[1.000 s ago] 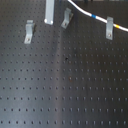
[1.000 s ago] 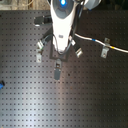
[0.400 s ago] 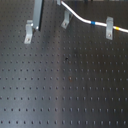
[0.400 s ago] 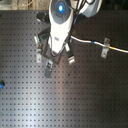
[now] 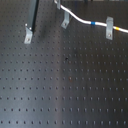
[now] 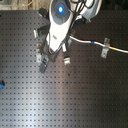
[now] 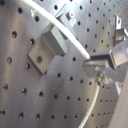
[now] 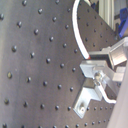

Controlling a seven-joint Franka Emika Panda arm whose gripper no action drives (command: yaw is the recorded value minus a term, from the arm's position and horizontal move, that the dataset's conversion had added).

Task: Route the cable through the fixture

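The gripper (image 7: 92, 67) is clenched on the cable (image 7: 60, 27), a thin, glossy white cord pinched between its metal fingers. From the grip the cable arcs away across the dark perforated tabletop (image 5: 65, 90) toward an angled metal clip (image 5: 108, 27), which it already passes, blue band (image 5: 92, 23) just before it. A second grey bracket (image 7: 47, 47) lies just beside the gripper, under the cord, and is probably the next fixture to thread.

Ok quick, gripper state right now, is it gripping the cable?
Gripper: shut on the cable, the white cord pinched between its fingertips in both wrist views.
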